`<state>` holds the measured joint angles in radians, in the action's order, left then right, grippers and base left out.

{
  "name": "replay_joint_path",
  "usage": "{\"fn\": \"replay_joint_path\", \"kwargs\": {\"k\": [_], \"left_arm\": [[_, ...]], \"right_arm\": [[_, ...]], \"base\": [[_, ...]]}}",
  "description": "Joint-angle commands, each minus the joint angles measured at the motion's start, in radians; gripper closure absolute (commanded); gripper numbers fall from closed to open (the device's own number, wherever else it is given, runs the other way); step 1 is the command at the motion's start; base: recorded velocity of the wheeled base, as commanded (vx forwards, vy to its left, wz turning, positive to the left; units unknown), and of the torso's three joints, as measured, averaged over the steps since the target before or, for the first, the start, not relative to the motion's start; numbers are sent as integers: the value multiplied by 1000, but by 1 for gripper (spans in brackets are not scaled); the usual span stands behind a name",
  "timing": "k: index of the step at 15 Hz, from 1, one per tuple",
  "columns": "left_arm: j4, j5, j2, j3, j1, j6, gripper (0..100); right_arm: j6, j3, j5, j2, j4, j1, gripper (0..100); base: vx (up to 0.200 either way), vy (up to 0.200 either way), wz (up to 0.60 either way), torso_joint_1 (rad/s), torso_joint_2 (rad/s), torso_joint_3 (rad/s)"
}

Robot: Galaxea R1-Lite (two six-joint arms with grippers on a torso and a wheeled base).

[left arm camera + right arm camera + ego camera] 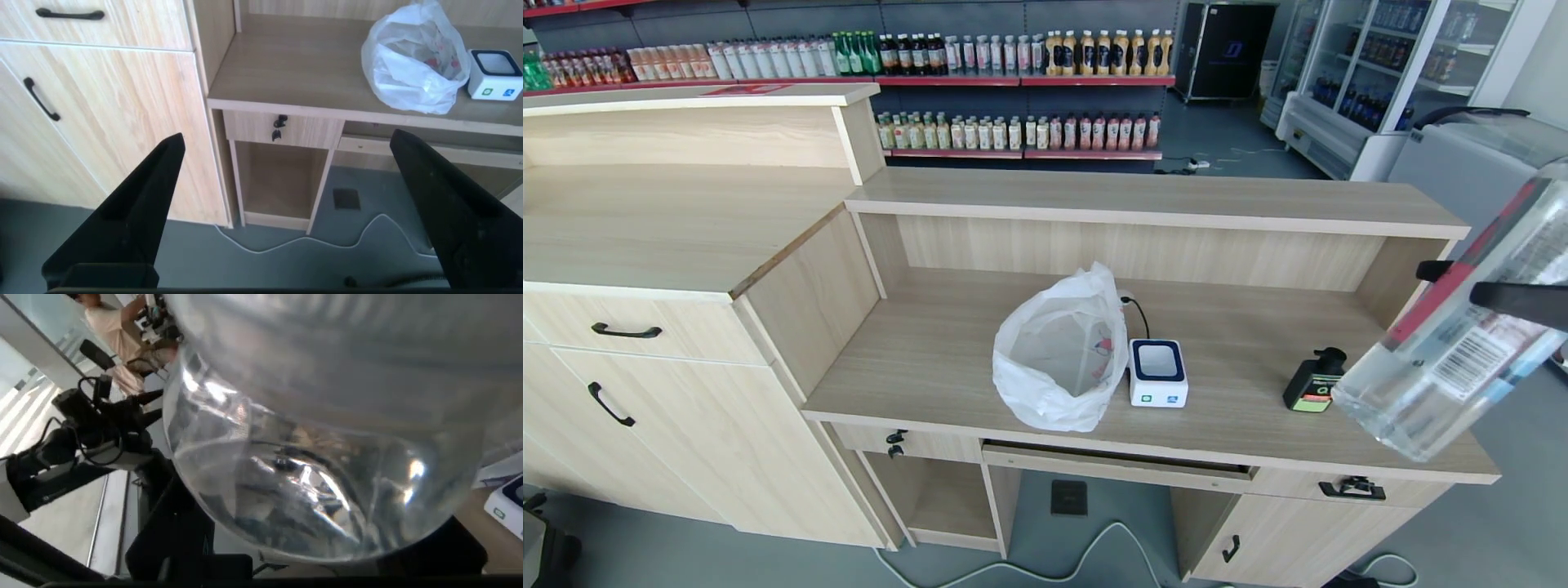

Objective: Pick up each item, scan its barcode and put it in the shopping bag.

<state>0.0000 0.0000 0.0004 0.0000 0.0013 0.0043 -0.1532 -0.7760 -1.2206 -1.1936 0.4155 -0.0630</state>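
Right claw (1470, 287) grips a clear, smooth plastic bottle (1445, 367), tilted above the woodgrain desk (1258, 343); left claw (286, 143) gapes open.

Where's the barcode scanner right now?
In the head view, the barcode scanner sits on the counter, just right of the shopping bag; a small black bottle stands farther right.

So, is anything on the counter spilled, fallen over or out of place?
Nothing stands out. The shopping bag sits open beside the scanner, the small dark bottle stands upright, and the counter looks dry.
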Motion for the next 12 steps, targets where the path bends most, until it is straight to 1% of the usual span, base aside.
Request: {"fn": "replay_joint_path", "kwargs": {"k": [1,2,3,4,5,6,7,8,10,12], "left_arm": [[0,0,0,0,0,0,0],[0,0,0,0,0,0,0],[0,0,0,0,0,0,0],[0,0,0,0,0,0,0],[0,0,0,0,0,0,0],[0,0,0,0,0,0,0],[0,0,0,0,0,0,0],[0,0,0,0,0,0,0],[0,0,0,0,0,0,0],[0,0,0,0,0,0,0]], "right_arm": [[119,29,124,-73,2,-89,100],[205,46,216,-95,0,-115,100],[330,67,386,-132,-11,-152,100],[419,66,527,-162,-43,-173,100],[466,58,573,-193,-43,-196,100],[508,47,581,-219,-31,-215,100],[601,44,581,-268,25,-239,100],[667,46,581,-299,51,-251,100],[822,41,583,-333,68,-284,100],[1084,9,575,-374,65,-362,100]], "base": [[0,0,0,0,0,0],[0,0,0,0,0,0],[0,0,0,0,0,0],[0,0,0,0,0,0],[0,0,0,0,0,0],[0,0,0,0,0,0],[0,0,0,0,0,0],[0,0,0,0,0,0],[0,0,0,0,0,0],[0,0,0,0,0,0]]}}
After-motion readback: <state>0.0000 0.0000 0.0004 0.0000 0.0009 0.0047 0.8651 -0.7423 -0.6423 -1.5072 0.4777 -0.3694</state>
